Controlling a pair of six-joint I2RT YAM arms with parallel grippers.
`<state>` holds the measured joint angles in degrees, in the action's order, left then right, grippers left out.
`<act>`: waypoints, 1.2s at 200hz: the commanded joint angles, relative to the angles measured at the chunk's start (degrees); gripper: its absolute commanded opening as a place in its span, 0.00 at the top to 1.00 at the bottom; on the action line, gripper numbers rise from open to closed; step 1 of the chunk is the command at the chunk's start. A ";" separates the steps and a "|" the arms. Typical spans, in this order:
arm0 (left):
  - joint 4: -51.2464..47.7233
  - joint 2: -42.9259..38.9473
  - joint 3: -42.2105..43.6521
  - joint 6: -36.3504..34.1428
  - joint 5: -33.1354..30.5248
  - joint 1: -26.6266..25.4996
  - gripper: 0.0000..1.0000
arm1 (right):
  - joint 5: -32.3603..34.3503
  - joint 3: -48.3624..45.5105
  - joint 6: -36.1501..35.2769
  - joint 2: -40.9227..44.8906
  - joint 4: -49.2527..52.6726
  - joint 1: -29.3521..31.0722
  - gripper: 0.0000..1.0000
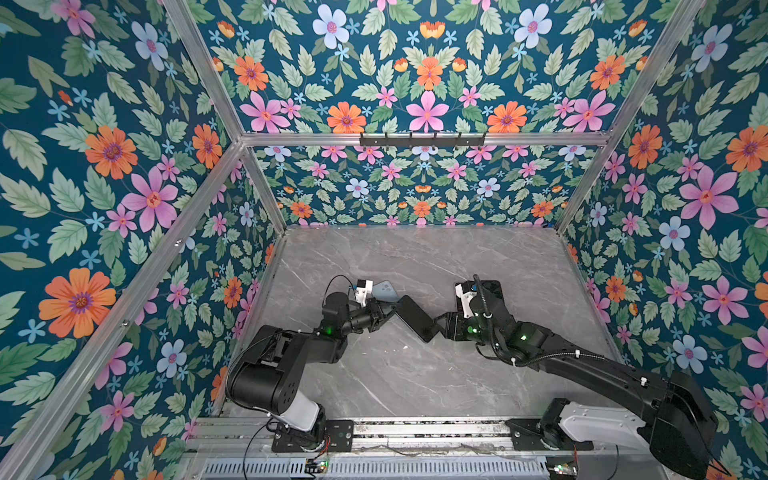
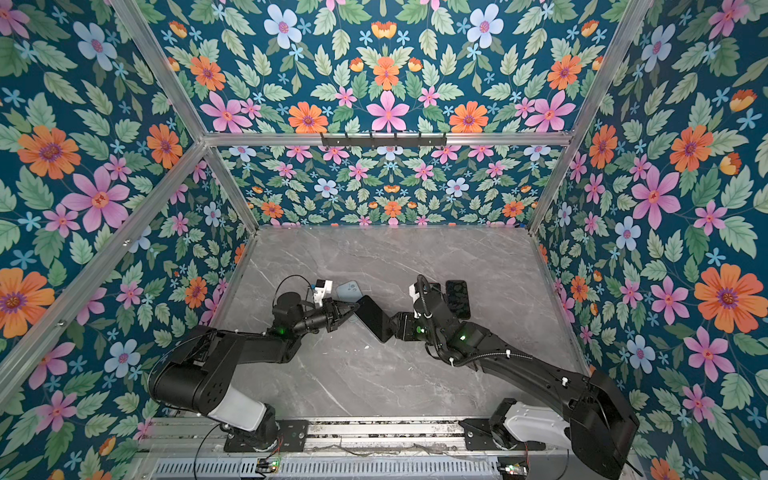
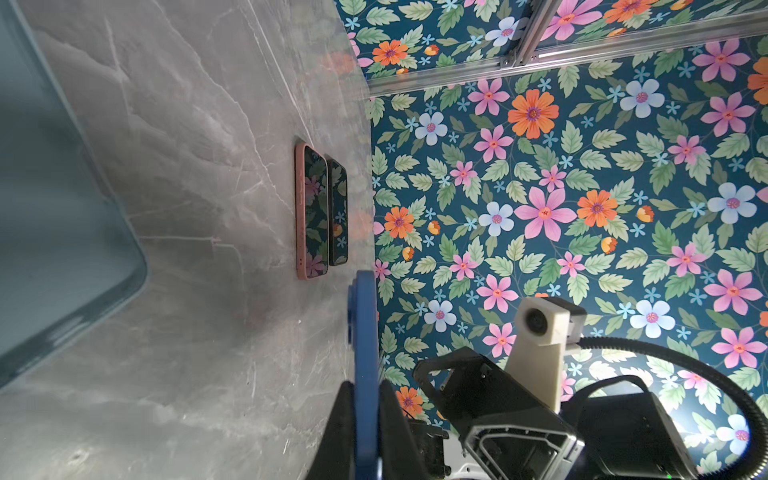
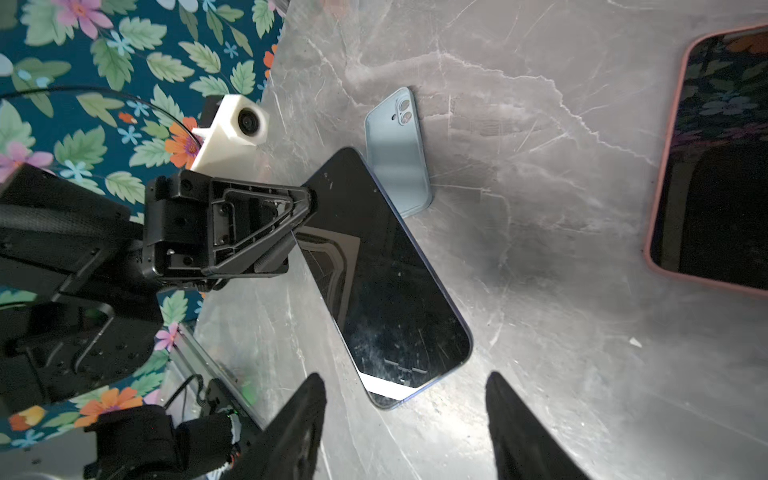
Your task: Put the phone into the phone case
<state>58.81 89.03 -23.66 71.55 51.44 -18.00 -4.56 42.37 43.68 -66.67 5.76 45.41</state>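
My left gripper (image 1: 388, 311) (image 2: 353, 308) (image 3: 366, 384) is shut on one end of the phone (image 1: 415, 318) (image 2: 374, 318) (image 4: 386, 270). The phone has a black screen and a dark blue rim (image 3: 363, 316), and is held above the table. My right gripper (image 1: 438, 326) (image 2: 395, 326) (image 4: 405, 376) stands open at the phone's other end. That end lies just beyond the fingertips, not yet between them. The light blue phone case (image 1: 384, 291) (image 2: 349, 291) (image 4: 397, 153) (image 3: 62, 228) lies flat on the table just behind the left gripper, camera cut-out up.
A phone in a pink case (image 3: 311, 212) (image 4: 715, 166) and a dark phone (image 3: 337, 212) (image 2: 458, 299) lie side by side behind the right arm. The grey marble table (image 1: 415, 257) is fenced by flowered walls and aluminium rails.
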 commanded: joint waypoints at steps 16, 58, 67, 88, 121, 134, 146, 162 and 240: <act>1.05 0.24 -1.35 0.13 -1.00 0.21 1.00 | -5.67 -4.95 10.50 2.46 -8.11 -1.95 0.37; 5.18 1.57 -1.75 3.19 -1.49 0.16 1.00 | -10.96 -15.00 21.23 4.90 -25.18 -6.40 0.36; 5.34 1.57 -1.84 3.33 -1.64 0.16 1.00 | -11.00 -16.64 22.95 5.38 -27.86 -6.93 0.36; 6.96 1.67 -2.18 4.73 -1.70 0.12 1.00 | -11.19 -19.33 25.87 5.94 -33.68 -7.48 0.34; 11.76 2.87 -1.86 8.32 -1.83 0.07 1.00 | -12.08 -20.71 27.99 4.58 -39.94 -7.82 0.31; 14.13 3.46 -1.66 10.04 -1.88 0.07 1.00 | -13.09 -21.42 29.08 3.18 -43.85 -8.23 0.30; 16.59 4.12 -1.45 11.58 -1.96 0.07 1.00 | -13.84 -21.92 30.66 1.32 -47.33 -8.66 0.30; 18.90 4.79 -1.39 13.19 -2.12 0.06 1.00 | -14.85 -22.24 32.16 -1.68 -52.31 -8.87 0.29; 26.22 8.76 -2.02 18.30 -3.03 -0.99 1.00 | -17.92 -22.92 36.97 -16.79 -75.48 -9.03 0.47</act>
<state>78.30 97.27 -25.65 87.18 48.27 -18.87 -21.17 19.40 77.54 -80.93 -57.91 36.40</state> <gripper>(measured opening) 0.115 0.571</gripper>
